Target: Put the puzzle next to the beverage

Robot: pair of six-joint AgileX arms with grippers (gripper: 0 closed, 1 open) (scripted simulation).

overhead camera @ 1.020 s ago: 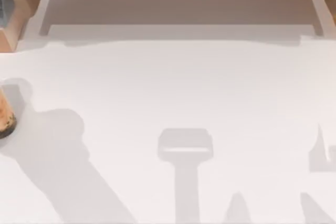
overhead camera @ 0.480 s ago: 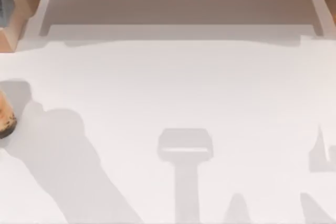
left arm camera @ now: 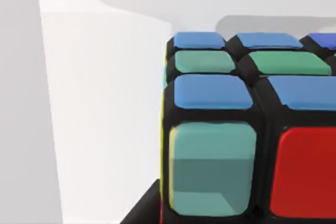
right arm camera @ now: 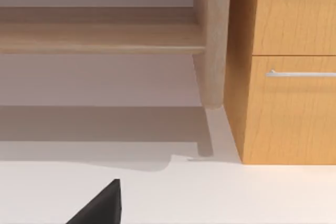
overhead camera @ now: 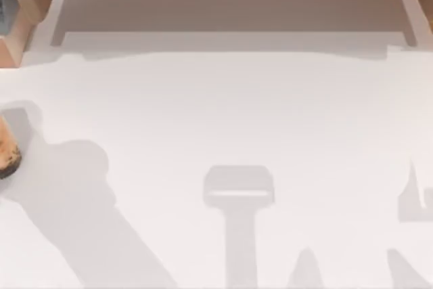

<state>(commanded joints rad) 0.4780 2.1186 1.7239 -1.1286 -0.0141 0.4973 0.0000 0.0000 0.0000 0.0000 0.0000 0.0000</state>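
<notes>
white table point(overhead camera: 223, 113), beverage point(overhead camera: 7, 153) far left

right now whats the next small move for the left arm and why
Probably carry the puzzle on toward the beverage at the table's left edge, then lower it beside the cup. The cube looms close in the left wrist view, apparently held, while the top view has only the cup's edge with bare table beside it.

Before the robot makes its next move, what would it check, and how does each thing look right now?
1. Beverage located: ok, at the table's left edge in the top view.
2. Puzzle located: ok, close before the left wrist camera.
3. Puzzle firmly gripped: cannot tell.
4. Puzzle next to beverage: cannot tell.
5. Cabinet near right wrist camera, no contact: ok.
</notes>
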